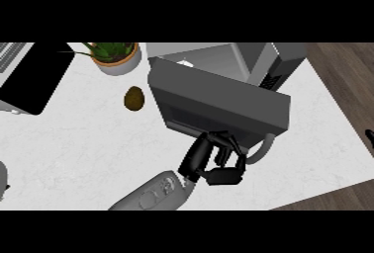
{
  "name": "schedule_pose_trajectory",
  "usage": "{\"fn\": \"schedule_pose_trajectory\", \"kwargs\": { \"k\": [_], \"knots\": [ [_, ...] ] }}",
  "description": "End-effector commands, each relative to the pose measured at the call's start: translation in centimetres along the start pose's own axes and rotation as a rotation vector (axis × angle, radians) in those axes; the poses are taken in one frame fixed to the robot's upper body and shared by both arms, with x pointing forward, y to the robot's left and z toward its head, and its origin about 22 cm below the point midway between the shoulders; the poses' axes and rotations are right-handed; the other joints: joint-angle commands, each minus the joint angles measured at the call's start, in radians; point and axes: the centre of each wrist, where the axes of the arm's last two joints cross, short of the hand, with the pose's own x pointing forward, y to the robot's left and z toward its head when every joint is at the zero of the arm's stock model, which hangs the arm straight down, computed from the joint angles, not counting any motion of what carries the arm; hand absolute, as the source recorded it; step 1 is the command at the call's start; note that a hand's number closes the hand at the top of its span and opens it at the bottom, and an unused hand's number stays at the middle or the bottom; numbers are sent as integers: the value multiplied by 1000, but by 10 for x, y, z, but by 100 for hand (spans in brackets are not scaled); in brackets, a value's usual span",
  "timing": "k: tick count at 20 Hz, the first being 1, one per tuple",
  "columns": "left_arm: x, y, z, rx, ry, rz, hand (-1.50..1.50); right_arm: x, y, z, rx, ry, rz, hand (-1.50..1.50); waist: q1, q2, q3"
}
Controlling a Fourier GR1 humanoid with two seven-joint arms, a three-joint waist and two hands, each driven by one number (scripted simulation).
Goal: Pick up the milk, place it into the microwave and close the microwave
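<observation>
White marbled counter [73, 148] is offering open room on the near left, while its right edge is slanting beside wood floor. At the far middle the microwave [252, 59] is standing with its door [219, 99] hanging open toward the near side. The milk [185, 63] is showing only as a white scrap inside, above the door's top edge, so its long axis cannot be told. The left hand [211, 158] is lying against the door's near edge beside the handle [261, 149]; whether it is open or closed cannot be told. The right hand [369, 138] is showing at the right edge, equally unclear.
</observation>
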Motion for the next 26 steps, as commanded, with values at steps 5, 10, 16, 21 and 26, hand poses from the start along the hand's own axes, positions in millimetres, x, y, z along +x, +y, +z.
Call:
{"fn": "schedule_pose_trajectory", "kwargs": {
  "k": [5, 10, 16, 21, 26],
  "knots": [
    [20, 15, -36, 108, -29, 87, 150, 12, -6, -20, 68, -29, -27, -150, -41, 17, 2],
    [26, 28, -56, 163, -22, 88, 150, 24, -16, -32, 99, -30, -4, -150, -59, 24, 2],
    [34, 40, -74, 205, -35, 125, 150, 29, -24, -41, 108, -40, -1, -150, -78, 40, 3],
    [42, 49, -87, 243, -85, 147, 150, 30, -31, -45, 101, -37, -17, -150, -88, 48, 5],
    [41, 50, -89, 246, -103, 161, 150, 36, -40, -55, 105, -45, 0, -150, -95, 50, 6]
  ]
}}
